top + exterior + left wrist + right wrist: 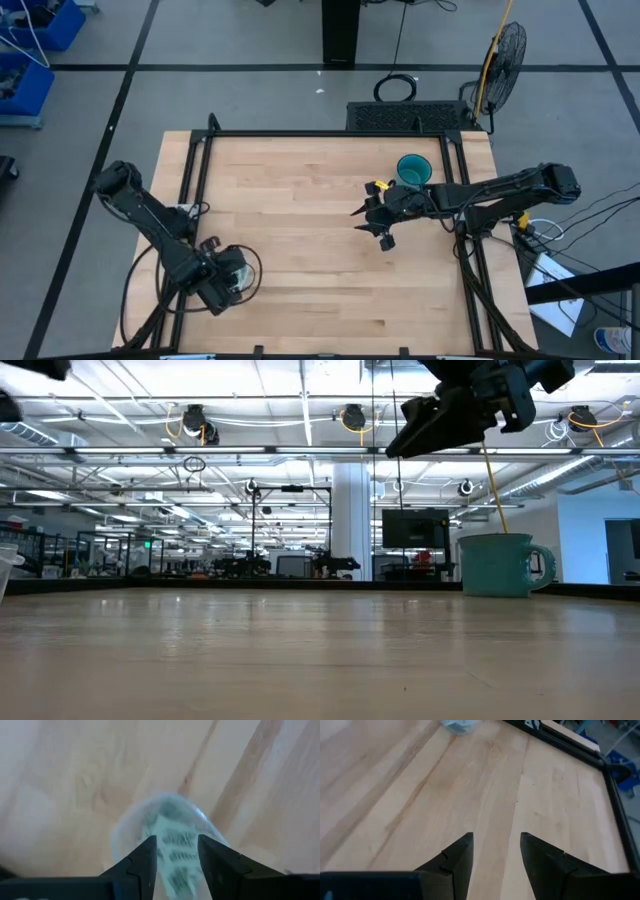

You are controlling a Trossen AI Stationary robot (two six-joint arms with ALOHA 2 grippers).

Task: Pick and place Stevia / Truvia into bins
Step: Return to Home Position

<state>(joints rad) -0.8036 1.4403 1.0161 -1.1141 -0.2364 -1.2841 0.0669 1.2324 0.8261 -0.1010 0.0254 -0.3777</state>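
The clear tub [127,827] sits on the wooden table near its left near corner, with pale green and white sachets [169,822] lying inside it. My left gripper [177,840] is open, pointing down right above the tub, with sachets showing between its fingers. In the high view this gripper [228,280] hides the tub. My right gripper [372,222] is open and raised over bare table near the middle right, next to the teal cup [413,170]. Its wrist view shows the open fingers [496,837] over bare wood and the tub [457,725] far off.
The teal cup [500,565] stands near the table's far right. A black frame [190,170] runs along the table's left, far and right sides. Cables loop around my left arm's wrist [150,270]. Bare wood [300,230] spreads between the two grippers.
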